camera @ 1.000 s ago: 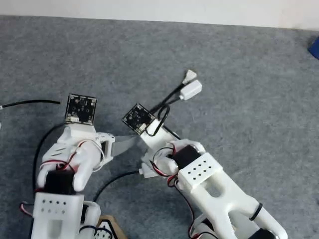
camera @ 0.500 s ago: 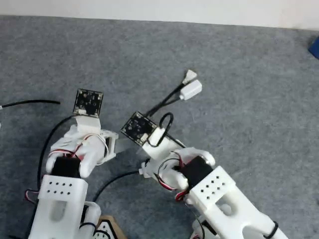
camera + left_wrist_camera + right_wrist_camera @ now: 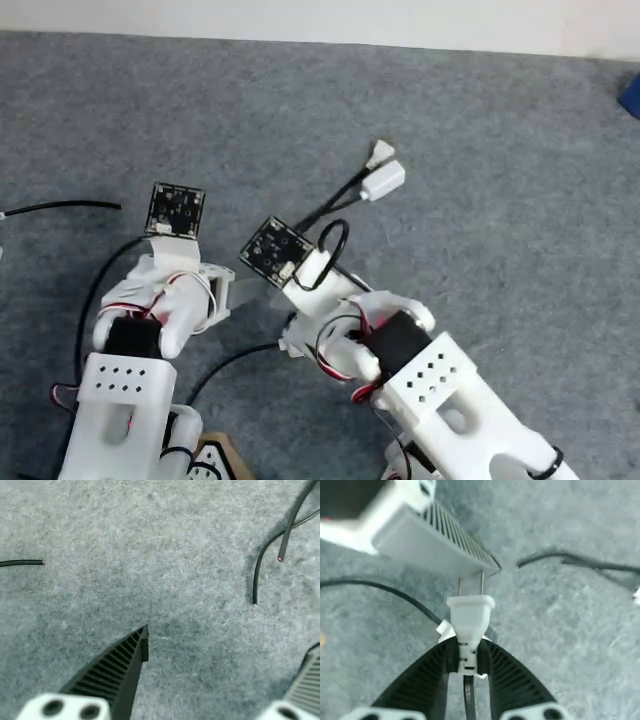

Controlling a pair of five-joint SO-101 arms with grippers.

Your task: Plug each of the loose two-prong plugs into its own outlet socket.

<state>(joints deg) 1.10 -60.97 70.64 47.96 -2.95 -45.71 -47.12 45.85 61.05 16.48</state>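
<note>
Over the last second the left arm's wrist had shifted up and slightly right in the high view, and the right arm had drawn back toward the lower right. Little shifted in the final half second.

The left gripper (image 3: 229, 642) stood released, fingers wide apart over bare carpet (image 3: 150, 540), holding nothing.

The right gripper (image 3: 469, 647) was clenched on the body of a white plug (image 3: 470, 612). Its cord ran back between the fingers, and both prongs pointed at the left gripper's ribbed finger (image 3: 440, 540). The prong tips lay at that finger's edge; contact could not be determined.

In the high view the two wrists sat side by side left of centre, with the right arm's board (image 3: 272, 248) nearer the centre. A white block (image 3: 383, 181) and a small white piece (image 3: 380, 153), each on a black cord, lay close together right of centre in the upper half, apart from both arms. A loose black cord (image 3: 60, 207) lay at the left edge
</note>
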